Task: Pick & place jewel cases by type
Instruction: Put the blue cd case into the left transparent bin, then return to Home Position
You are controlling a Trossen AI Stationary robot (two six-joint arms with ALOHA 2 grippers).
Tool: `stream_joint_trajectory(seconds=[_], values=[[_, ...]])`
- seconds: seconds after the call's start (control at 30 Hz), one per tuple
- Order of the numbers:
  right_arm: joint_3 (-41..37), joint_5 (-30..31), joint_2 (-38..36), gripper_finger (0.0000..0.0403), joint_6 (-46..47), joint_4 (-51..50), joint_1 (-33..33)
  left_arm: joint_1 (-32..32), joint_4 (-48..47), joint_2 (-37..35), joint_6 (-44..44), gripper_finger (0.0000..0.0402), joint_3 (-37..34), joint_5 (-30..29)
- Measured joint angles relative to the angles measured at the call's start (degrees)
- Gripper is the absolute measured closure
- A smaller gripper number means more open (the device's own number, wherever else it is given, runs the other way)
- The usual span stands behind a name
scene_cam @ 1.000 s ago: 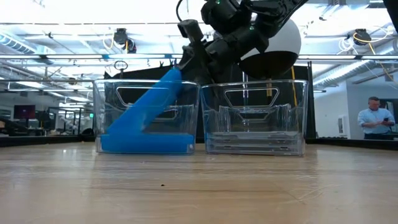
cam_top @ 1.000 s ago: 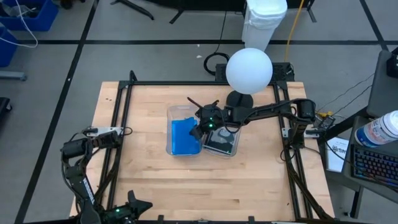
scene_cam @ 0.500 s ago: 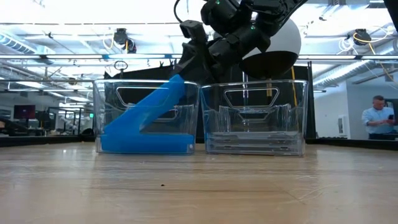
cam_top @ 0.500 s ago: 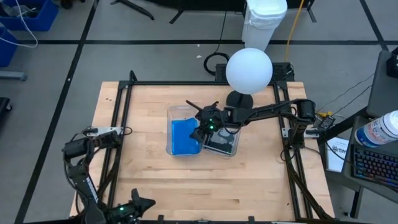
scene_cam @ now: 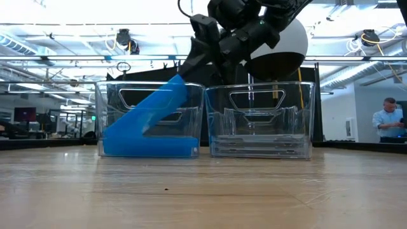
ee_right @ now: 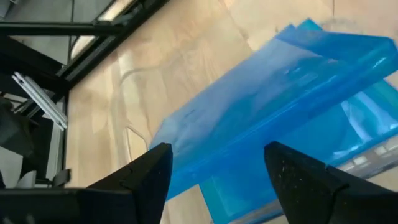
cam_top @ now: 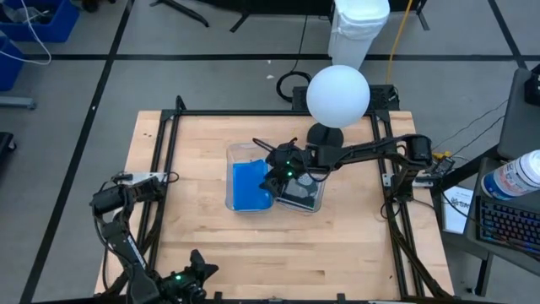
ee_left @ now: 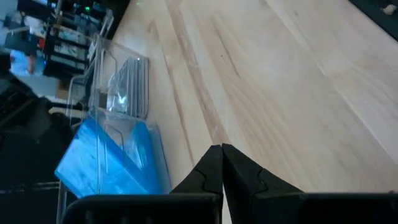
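Right gripper (cam_top: 274,173) is hanging over the inner wall of the left tub (cam_top: 229,181), fingers spread wide, pinching nothing. From its own wrist camera the two dark fingers (ee_right: 143,174) are standing well apart either side of a blue case (ee_right: 267,99), not touching it.

From overhead the blue cases (cam_top: 251,184) are reading as one flat bright patch filling the left tub. The table-level camera is telling more: one blue case (scene_cam: 149,114) is leaning at a slant, top edge against the tub wall nearest the right tub, bottom edge resting on a flat blue stack (scene_cam: 149,147) on the tub floor. The gripper (scene_cam: 203,54) is showing just above that raised edge.

Right tub (scene_cam: 308,117) is holding a low flat stack of clear cases (scene_cam: 257,147); overhead they are looking dark grey (cam_top: 299,194).

Both tubs are clear, thin-walled and rectangular with moulded handle cut-outs, and are standing side by side, touching, on a pale wood-plank table (cam_top: 337,253).

Left gripper (cam_top: 198,268) is waiting at the table's near edge, well apart from the tubs. Its wrist camera is showing the fingers (ee_left: 211,171) pressed together, with nothing between them.

A person (scene_cam: 388,121) is standing far back in the room.
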Motion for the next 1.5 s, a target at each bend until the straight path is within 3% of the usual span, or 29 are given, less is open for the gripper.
stream_joint_trajectory(seconds=[0.33,0.47,0.63,0.8,0.9,1.03,1.23,1.33,1.5], values=[[0.03,0.14,-0.57,0.0125,0.27,-2.11,0.00,1.27,3.08,0.00,6.66,0.0382,0.00,0.21],[0.05,0.31,-1.81,0.0122,-0.61,-2.34,0.00,2.03,3.04,0.00,7.28,0.0397,0.00,2.20],[0.02,0.04,-2.92,0.0122,-1.81,-4.69,0.02,3.47,3.26,0.00,11.27,0.0383,0.00,2.36],[0.03,-0.10,-5.89,0.0129,-11.66,-6.33,1.15,6.16,3.23,0.00,19.39,0.0397,0.00,1.06],[0.00,1.52,-8.31,0.0153,-17.89,-9.12,2.34,9.34,3.36,-1.26,26.81,0.0390,0.00,-0.47],[0.01,12.19,-13.11,0.0221,-25.43,-12.13,4.81,15.61,3.94,-5.63,34.54,0.0391,0.00,-0.49],[0.04,29.17,-20.28,0.0381,-39.98,-17.29,10.49,25.65,11.60,-16.76,48.46,0.0397,0.00,11.94],[0.00,34.72,-23.75,0.0389,-41.88,-19.52,13.05,30.27,14.01,-23.08,52.63,0.0398,-0.02,19.23],[-2.56,34.56,-30.68,0.0394,-40.40,-20.65,16.33,37.08,20.78,-35.41,54.49,0.0399,-0.90,32.29]])
